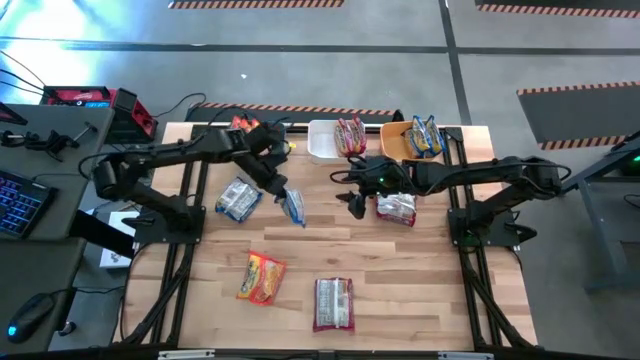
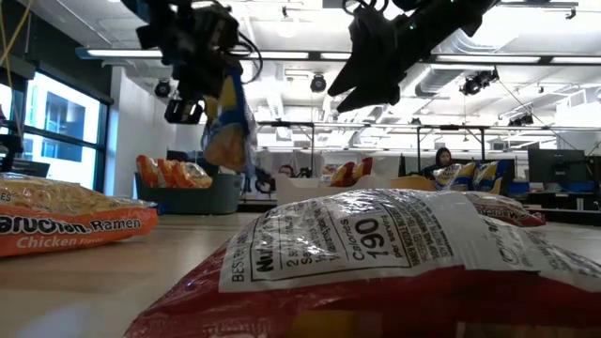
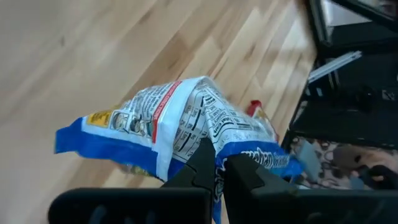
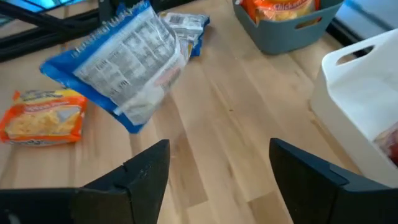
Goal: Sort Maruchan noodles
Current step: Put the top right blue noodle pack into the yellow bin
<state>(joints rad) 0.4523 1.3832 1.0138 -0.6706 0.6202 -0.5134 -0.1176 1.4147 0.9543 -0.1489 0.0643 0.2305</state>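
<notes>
My left gripper (image 1: 284, 192) is shut on a yellow-blue noodle packet (image 1: 294, 208) and holds it above the table's middle. A second yellow-blue packet (image 1: 238, 200) lies flat to its left. My right gripper (image 1: 357, 206) hangs open over bare wood, nothing between its fingers (image 4: 144, 169). A white-maroon packet (image 1: 396, 208) lies flat just to its right. An orange-red packet (image 1: 262, 277) and another white-maroon packet (image 1: 333, 303) lie flat near the front edge. My left gripper pinches the packet's blue end seam (image 3: 231, 157) between its two fingers (image 3: 203, 163). The fingers slant downward from the table's left side. The packet (image 2: 229, 120) hangs below the gripper, crumpled and tilted, lifted clear of the table.
Three bins stand along the far edge: a dark-blue one (image 4: 292, 31) with orange-red packets, a white one (image 1: 322, 142) with white-maroon packets, an orange one (image 1: 398, 143) with yellow-blue packets. Bare wood lies between the grippers and toward the front. A person (image 2: 441, 160) sits far behind.
</notes>
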